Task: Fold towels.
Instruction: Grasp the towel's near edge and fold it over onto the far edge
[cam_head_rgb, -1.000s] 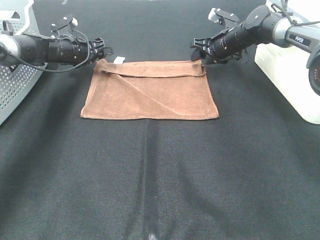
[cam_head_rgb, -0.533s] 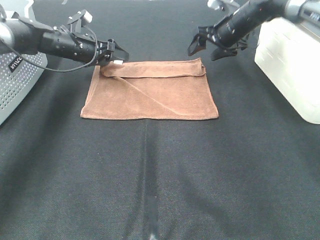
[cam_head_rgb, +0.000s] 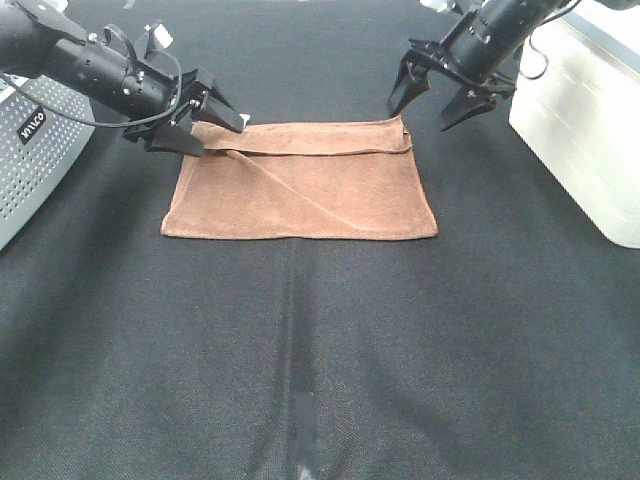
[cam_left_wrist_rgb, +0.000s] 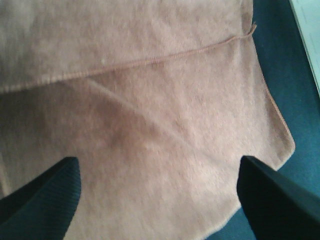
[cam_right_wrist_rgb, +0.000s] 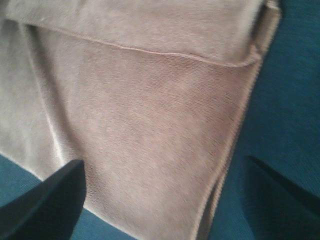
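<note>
Lying folded once on the black tabletop (cam_head_rgb: 320, 350), the brown towel (cam_head_rgb: 300, 190) is free; left claw (cam_head_rgb: 220, 137) and right claw (cam_head_rgb: 420, 118) hover wide open, empty, above its far corners. Next, probably: draw both claws back from the towel.

brown towel (cam_head_rgb: 300, 185) | folded, flat | far strip doubled over (diagonal crease)

The left arm (cam_head_rgb: 75, 62) and right arm (cam_head_rgb: 505, 22) were formed as black ribbed cylinders, the former strung with a thin black cable (cam_head_rgb: 100, 124). The left gripper (cam_head_rgb: 217, 137) and right gripper (cam_head_rgb: 420, 118) were finished black.
</note>
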